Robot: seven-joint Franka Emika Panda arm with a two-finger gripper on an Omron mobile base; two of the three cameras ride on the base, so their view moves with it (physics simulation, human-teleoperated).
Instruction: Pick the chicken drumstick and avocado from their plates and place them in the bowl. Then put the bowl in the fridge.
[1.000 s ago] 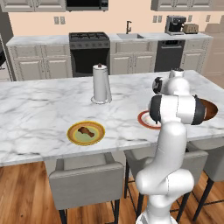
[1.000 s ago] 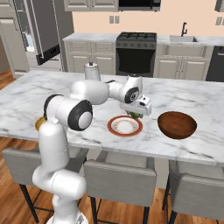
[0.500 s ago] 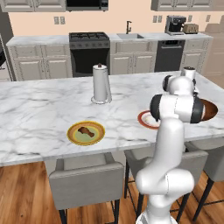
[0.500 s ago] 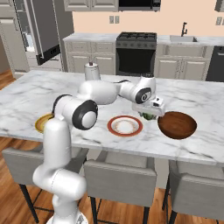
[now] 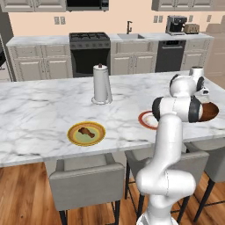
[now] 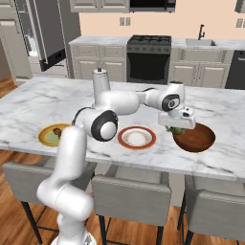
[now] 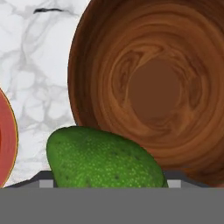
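— Where's the avocado (image 7: 105, 159) right now?

— Between the fingers of the gripper (image 6: 177, 127), up in the air at the near rim of the bowl (image 6: 196, 139). From the hand's own camera it lies crosswise, long axis running side to side, the fatter end toward the red plate (image 7: 6, 140) and the narrower end tapering toward the bowl side. Its top edge overlaps the bowl's rim in that view.

— Are the jaws clamped on it?

— They stand wide, one on each side of the fruit, and it sits between them clear of the counter, so they have it. From the right side I see just a bit of green under the hand.

— And the bowl itself?

— Upright on the marble island (image 5: 39, 110), with nothing inside, only its brown wood grain. The red plate (image 6: 137, 137) sits just beside it, white centre bare.

— The drumstick (image 5: 85, 131)?

— On the yellow plate (image 5: 86, 133) with the green centre, well apart from the bowl, toward the other end of the island. It lies slanted across the plate.

— Anything else on top?

— A paper towel roll (image 5: 101, 84) stands upright farther back, between the two plates. Behind the island there's the black oven (image 5: 90, 53).
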